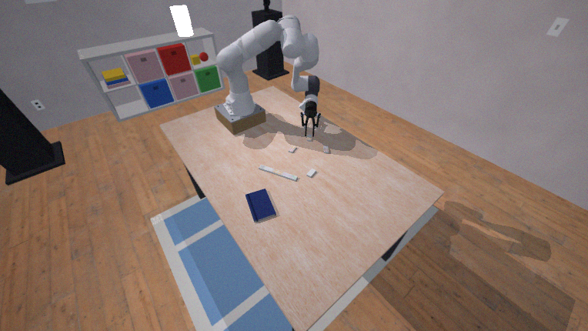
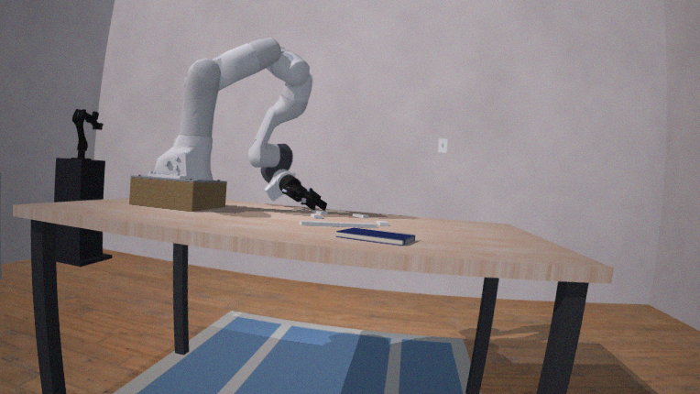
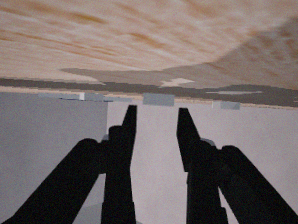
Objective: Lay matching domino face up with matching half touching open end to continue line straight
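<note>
The line of dominoes point(image 1: 278, 172) lies flat near the table's middle; it also shows in the side view point(image 2: 337, 224). Three loose white dominoes lie around it: one point(image 1: 292, 149) behind it, one point(image 1: 325, 149) further right, and one point(image 1: 311, 172) close to the line's right end. A further small white domino point(image 1: 309, 138) sits on the table right under my gripper point(image 1: 309, 132). The gripper is tilted low over the table point(image 2: 327, 210). In the wrist view its fingers stand a little apart with nothing between them. I cannot read any domino faces.
A dark blue book point(image 1: 260, 205) lies flat in front of the line. The arm's wooden base block point(image 1: 239, 117) stands at the table's back edge. A shelf with coloured bins point(image 1: 158, 71) is on the floor behind.
</note>
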